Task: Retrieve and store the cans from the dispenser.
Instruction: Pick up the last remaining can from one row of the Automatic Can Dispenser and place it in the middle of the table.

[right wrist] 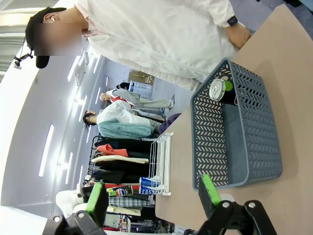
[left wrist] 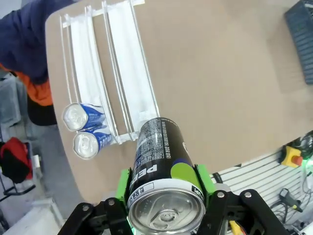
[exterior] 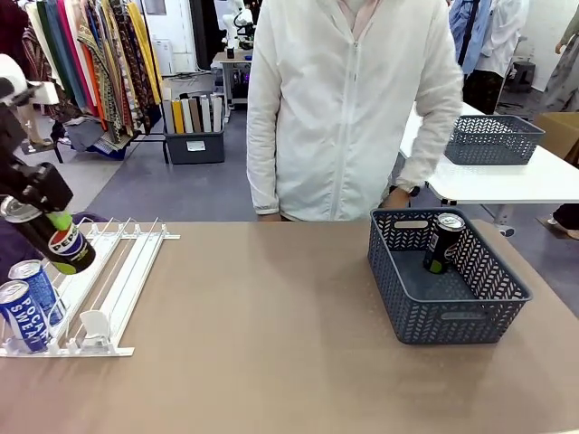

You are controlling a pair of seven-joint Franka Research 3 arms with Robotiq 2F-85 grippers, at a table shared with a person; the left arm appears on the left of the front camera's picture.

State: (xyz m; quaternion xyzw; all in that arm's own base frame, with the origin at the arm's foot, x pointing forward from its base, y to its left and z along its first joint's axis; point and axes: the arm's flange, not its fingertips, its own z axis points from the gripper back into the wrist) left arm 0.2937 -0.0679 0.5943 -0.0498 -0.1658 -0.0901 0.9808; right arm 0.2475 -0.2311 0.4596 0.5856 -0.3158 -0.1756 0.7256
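The left pincer (exterior: 54, 224) was clenched around the Pepsi can (exterior: 65, 246), its green pads on either side of the can near the silver top. The can hung tilted, top toward the wrist and base pointing down and away, so its long axis ran along the pincer's own fingers. In the left wrist view the same pincer (left wrist: 165, 183) showed the Pepsi can (left wrist: 159, 147) top-on to the camera.

Just below the pincer lay the dispenser (exterior: 122, 271), flat on the desk (exterior: 271, 316). Two Pocari cans (exterior: 38, 289) stood in its near end, beside and below the held can, apart from it.

The basket (exterior: 452, 336) sat well across the desk from this pincer, toward the robot's right. One black can (exterior: 445, 240) stood upright in its far corner, and the rest of its floor looked free. A carry there would probably mean a long crossing over bare desk with nothing in the way.

The right pincer (right wrist: 152, 193) was released and held nothing. The basket (right wrist: 254, 147) lay ahead of it, so that arm seemed the nearer one.

A person (exterior: 353, 108) in a white jacket stood behind the far edge, one hand just behind the basket. Clothes racks and another desk filled the room beyond.
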